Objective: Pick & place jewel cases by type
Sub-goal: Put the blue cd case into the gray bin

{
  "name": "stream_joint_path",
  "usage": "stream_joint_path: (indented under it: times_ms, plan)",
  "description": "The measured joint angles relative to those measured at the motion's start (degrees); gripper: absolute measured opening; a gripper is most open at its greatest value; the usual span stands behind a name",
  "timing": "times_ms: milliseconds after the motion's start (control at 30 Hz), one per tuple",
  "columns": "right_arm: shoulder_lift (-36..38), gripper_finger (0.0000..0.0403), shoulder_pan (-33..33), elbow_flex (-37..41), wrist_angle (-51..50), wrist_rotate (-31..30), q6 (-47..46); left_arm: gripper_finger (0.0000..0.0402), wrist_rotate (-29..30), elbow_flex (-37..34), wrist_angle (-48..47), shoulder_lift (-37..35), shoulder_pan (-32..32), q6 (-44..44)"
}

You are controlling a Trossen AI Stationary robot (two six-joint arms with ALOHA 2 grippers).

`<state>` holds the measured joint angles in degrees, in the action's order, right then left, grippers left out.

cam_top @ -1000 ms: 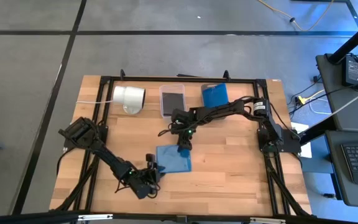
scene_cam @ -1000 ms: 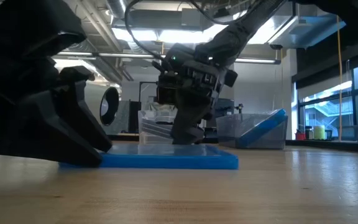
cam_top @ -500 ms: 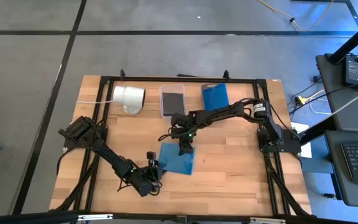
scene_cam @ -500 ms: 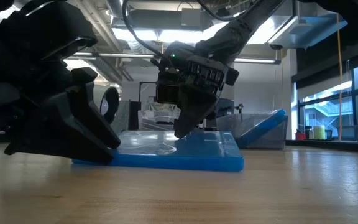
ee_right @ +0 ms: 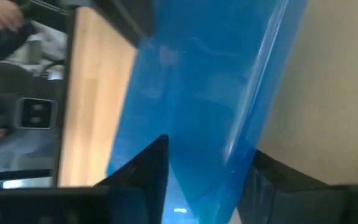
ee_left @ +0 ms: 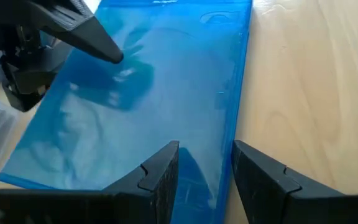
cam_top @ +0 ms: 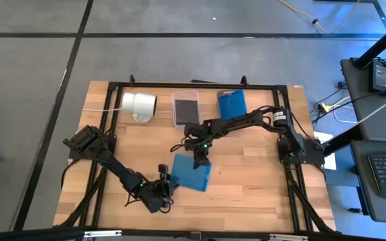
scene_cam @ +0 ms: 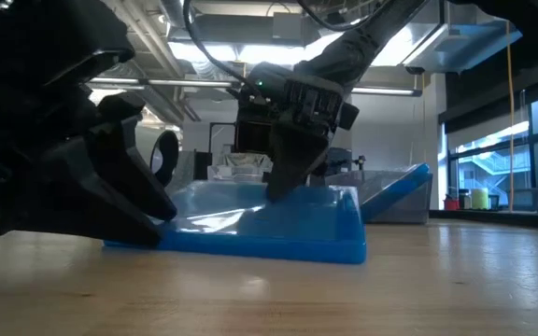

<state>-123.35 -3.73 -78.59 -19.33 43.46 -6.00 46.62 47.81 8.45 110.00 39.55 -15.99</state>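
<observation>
A translucent blue jewel case (cam_top: pixel 191 174) lies tipped on the wooden table (cam_top: pixel 246 187), near edge down and far edge raised; it also shows in the low view (scene_cam: pixel 250 229). My right gripper (cam_top: pixel 200 159) is closing on its far edge. My left gripper (cam_top: pixel 164 182) is at its near left corner with its fingers apart; in the left wrist view (ee_left: pixel 204 177) the case's side edge (ee_left: pixel 232 143) runs in between them. Another blue case (cam_top: pixel 231 102) leans in the far right tray. A dark case (cam_top: pixel 186 107) lies in the clear tray beside it. My left gripper reaches level from the table's left; one finger (scene_cam: pixel 148 219) lies against the case's left end (scene_cam: pixel 171 229). The other finger (ee_left: pixel 260 180) stands beside the case's side edge, over the table. My right gripper has the case's far edge (scene_cam: pixel 292 196) between its two fingers, coming from above and pointing down. In its wrist view the case (ee_right: pixel 216 124) runs in between the fingers. The far edge is lifted and the near edge (scene_cam: pixel 250 250) rests on the table.
A white cylinder (cam_top: pixel 139 106) lies at the far left with a cable. The two trays stand along the far edge inside a black frame (cam_top: pixel 179 85). Bare wood lies to the right of the blue case and along the near edge.
My right gripper has risen a little with the case's far edge. The blue case has tipped up from lying flat, its near edge staying on the table, and it has turned slightly clockwise. My left gripper has stayed at its left end.
</observation>
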Motion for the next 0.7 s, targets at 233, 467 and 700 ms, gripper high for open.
stream_joint_path:
  times_ms: [233, 467, 700]
  plan:
    - [0.02, 0.0089, -0.04, -0.09, 0.30, 6.96, -1.33, 0.0143, 2.44, 0.00, 0.58, 0.01, 1.38, 4.30]
    - [1.33, 0.0036, 0.00, -0.14, -0.07, 7.23, -1.47, 0.0143, 4.51, 0.95, 0.56, -0.48, 3.40, 4.77]
    - [5.59, 0.0026, 0.20, -0.35, -0.36, 0.40, 0.59, 0.0143, 11.40, 3.83, 0.90, -4.97, 6.48, 1.66]
